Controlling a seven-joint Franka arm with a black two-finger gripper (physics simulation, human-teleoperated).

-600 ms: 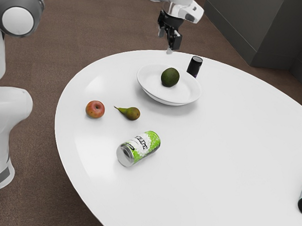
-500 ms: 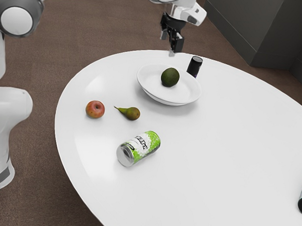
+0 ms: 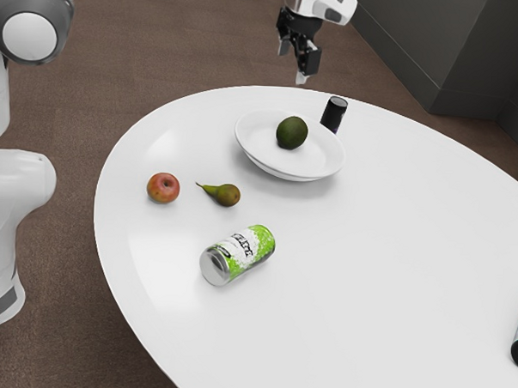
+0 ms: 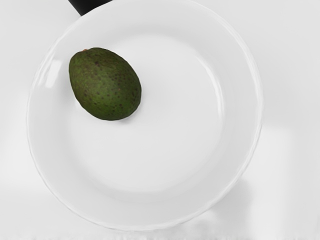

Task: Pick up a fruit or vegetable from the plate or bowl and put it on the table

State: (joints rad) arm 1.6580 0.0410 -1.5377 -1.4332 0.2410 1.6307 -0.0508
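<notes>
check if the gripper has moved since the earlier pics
Yes: against the bowl, the gripper has shifted slightly toward the exterior view's right and a touch higher in that view.

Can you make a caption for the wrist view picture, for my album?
A bumpy green avocado sits off-center in a round white bowl.

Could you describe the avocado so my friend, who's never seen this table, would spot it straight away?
On the big white table, find the white bowl near the upright black cylinder. The avocado is the dark green, speckled, egg-shaped fruit inside it. Unlike it, the pear and reddish apple lie outside the bowl.
</notes>
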